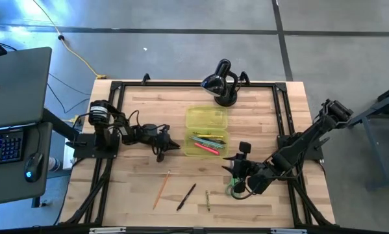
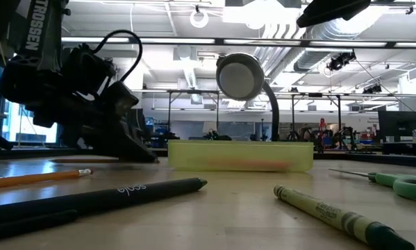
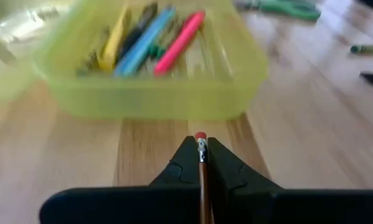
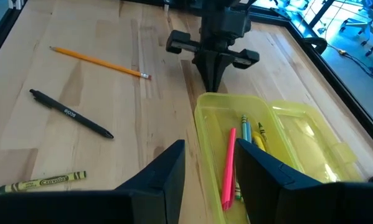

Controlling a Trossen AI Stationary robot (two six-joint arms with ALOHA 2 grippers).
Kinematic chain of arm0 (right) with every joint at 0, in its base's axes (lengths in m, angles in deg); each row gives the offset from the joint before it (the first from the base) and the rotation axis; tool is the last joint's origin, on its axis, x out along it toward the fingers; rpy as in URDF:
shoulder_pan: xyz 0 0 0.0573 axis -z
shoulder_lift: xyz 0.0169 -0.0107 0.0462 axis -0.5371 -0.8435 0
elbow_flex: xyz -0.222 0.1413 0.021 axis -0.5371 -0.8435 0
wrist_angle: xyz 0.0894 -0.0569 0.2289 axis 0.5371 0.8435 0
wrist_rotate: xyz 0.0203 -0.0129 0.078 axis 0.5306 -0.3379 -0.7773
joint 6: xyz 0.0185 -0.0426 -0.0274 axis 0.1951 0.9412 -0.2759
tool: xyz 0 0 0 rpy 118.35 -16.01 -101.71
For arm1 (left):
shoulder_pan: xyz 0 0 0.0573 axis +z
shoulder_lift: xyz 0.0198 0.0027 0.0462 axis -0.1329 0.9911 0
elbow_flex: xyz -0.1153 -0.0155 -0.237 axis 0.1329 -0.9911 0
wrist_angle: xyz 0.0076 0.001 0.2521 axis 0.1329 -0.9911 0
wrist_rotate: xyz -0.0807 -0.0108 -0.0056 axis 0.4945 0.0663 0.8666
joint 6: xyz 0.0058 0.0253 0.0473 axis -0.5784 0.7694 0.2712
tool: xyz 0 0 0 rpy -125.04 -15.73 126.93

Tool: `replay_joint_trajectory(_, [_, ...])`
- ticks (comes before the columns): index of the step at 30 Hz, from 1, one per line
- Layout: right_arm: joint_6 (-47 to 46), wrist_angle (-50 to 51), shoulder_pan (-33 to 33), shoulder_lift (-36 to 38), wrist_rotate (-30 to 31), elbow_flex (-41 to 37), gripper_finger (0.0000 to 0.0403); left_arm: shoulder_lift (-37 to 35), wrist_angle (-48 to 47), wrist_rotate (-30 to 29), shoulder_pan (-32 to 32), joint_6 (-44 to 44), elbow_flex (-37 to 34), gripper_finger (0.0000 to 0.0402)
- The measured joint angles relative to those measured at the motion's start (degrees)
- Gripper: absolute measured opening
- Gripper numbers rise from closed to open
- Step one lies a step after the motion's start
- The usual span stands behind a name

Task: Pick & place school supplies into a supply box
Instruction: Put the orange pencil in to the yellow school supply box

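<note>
Left gripper [image 3: 202, 163] jaws pinched on a pencil [image 3: 201, 149]; lift clear over the supply box [image 3: 149, 93] wall before releasing. Right gripper [image 4: 210, 163] jaws part open, empty.

You are looking at a light wooden table [image 1: 142, 188] with a black metal frame [image 1: 194, 84] along its edges, standing on a grey concrete floor [image 1: 181, 39] crossed by dark seam lines. A yellow cable [image 1: 74, 52] trails across that floor. To one side stands a desk with a laptop [image 1: 12, 81], a lit keyboard [image 1: 4, 146] and a mouse [image 1: 31, 166]. Level across the table, you see a large workshop hall with exposed ceiling ducts [image 2: 333, 31], bright ceiling lights [image 2: 253, 8] and cluttered benches [image 2: 346, 139] far behind.
</note>
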State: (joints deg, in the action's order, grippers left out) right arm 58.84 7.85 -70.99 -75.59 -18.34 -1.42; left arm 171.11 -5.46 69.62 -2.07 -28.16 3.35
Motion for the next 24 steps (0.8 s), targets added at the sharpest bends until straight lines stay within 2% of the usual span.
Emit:
replay_joint_trajectory(5, [-0.01,-0.2,0.0,0.0,-1.06,-0.01,0.0117,-4.0,0.37,0.09,0.02,2.11,0.02,0.0025])
replay_joint_trajectory(11, [0.09,-0.25,0.0,0.0,-1.27,-0.01,0.0117,-9.74,0.42,-0.04,0.02,3.49,1.18,0.0035])
replay_joint_trajectory(17, [0.66,-0.28,0.0,0.0,-1.13,-0.01,0.0117,-11.0,-1.81,-0.07,0.02,4.99,9.48,0.003])
replay_joint_trajectory(19, [1.03,-0.34,0.0,0.0,-1.05,-0.01,0.0117,-10.99,-8.94,-0.05,0.02,6.28,15.27,0.0032])
replay_joint_trajectory(24, [0.83,-0.46,-0.01,0.0,-1.21,-0.01,0.0117,-7.0,-38.81,-0.03,0.02,9.26,33.09,0.0038])
